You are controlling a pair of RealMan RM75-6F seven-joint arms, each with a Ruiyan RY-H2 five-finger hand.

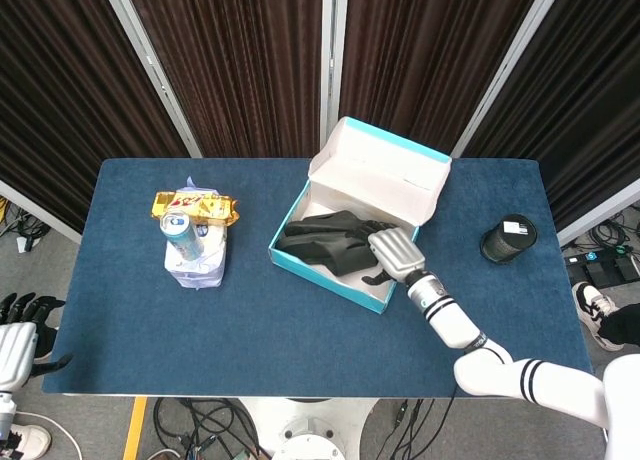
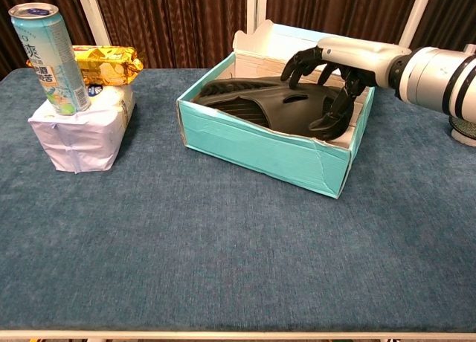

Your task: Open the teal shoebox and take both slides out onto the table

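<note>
The teal shoebox [image 1: 296, 259] [image 2: 260, 146] stands open mid-table, its lid [image 1: 385, 170] [image 2: 327, 46] tipped back. Two black slides [image 1: 322, 242] [image 2: 260, 104] lie inside, one on the other. My right hand [image 1: 390, 252] [image 2: 338, 78] reaches into the box's right end. Its fingers [image 2: 299, 61] curl over the top slide's end and the thumb points down against it, so it grips the slide, which still lies in the box. My left hand [image 1: 18, 325] hangs off the table's front left corner, fingers apart, holding nothing.
At the left, a drink can [image 1: 180, 230] [image 2: 49, 52] and a yellow snack packet [image 1: 196, 208] [image 2: 104, 63] sit on a white wrapped pack [image 1: 196, 266] [image 2: 80, 132]. A black cylinder [image 1: 508, 238] [image 2: 465, 117] stands right of the box.
</note>
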